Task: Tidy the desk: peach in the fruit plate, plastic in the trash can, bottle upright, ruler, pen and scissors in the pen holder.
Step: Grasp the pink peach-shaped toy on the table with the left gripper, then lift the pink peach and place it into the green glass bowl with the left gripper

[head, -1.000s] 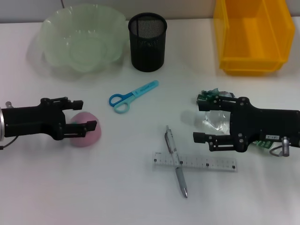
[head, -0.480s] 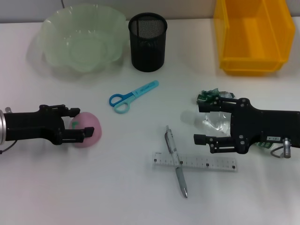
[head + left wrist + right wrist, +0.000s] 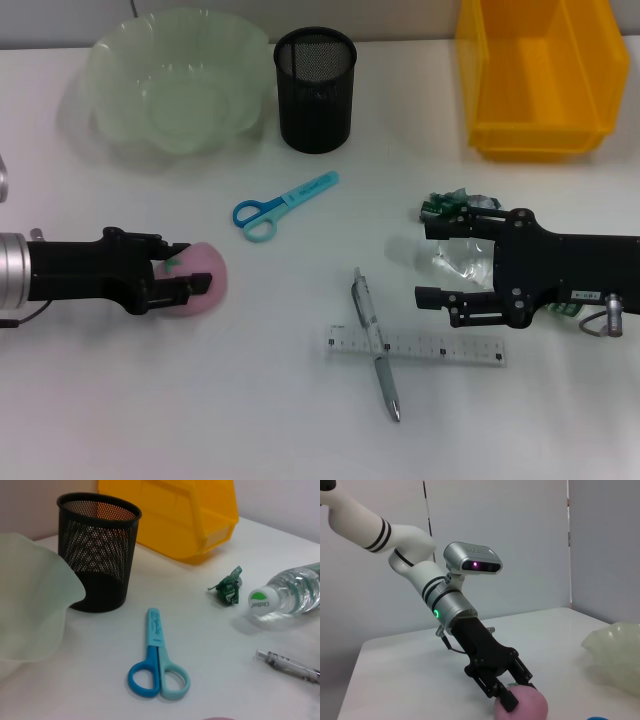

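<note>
Head view: left claw [image 3: 188, 271] grips the peach [image 3: 205, 284] on the desk [image 3: 150, 400].

The left arm [image 3: 410, 565] is white with black rings, ending in a silver wrist section with a small green ring light. A silver camera pod [image 3: 472, 560] with a magenta light sits just above that wrist, and thin cables run beside it. Both the left gripper [image 3: 185, 270] and right gripper [image 3: 432, 262] are matt black, angular, with small screws.
</note>
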Controlling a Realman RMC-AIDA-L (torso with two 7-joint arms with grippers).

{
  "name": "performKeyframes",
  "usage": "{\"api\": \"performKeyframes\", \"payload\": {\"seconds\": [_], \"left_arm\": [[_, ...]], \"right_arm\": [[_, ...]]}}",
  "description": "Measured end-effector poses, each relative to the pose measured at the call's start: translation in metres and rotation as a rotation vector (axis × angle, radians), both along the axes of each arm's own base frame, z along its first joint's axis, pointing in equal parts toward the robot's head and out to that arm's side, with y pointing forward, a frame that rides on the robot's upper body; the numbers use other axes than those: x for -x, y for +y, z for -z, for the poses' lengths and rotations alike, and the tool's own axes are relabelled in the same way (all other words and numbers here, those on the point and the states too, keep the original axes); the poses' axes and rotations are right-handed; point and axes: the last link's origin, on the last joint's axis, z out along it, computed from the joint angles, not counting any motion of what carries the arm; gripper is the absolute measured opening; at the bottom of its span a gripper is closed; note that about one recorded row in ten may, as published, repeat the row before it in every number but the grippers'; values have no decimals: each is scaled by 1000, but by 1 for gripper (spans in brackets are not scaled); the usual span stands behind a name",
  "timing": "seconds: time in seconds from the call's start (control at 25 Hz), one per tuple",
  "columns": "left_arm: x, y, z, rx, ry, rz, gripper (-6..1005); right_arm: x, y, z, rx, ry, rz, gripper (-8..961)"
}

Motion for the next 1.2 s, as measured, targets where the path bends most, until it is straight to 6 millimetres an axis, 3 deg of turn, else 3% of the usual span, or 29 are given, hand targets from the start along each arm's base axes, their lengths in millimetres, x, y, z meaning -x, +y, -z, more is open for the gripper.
{"api": "performKeyframes", "payload": {"seconds": [0.32,0.6,0.8,0.84,0.92,1.04,1.2], "left_arm": [[-5,2,0,-4,-31,-13,450],[-28,16,-14,-140,-228,5,247],[-49,44,-20,-359,-429,-74,186],[-52,58,-15,-434,-467,-134,180],[-53,63,-13,-463,-474,-157,167],[-48,91,-5,-651,-436,-268,147],[-44,105,3,-749,-336,-316,110]], "right_arm": [[0,0,0,-1,-1,0,797],[-1,-1,0,1,0,6,797],[-2,-2,1,2,3,11,796],[-2,-2,1,2,3,12,796],[-2,-3,1,2,4,13,796],[-2,-3,2,0,9,16,796],[-2,-4,2,0,10,17,796]]}}
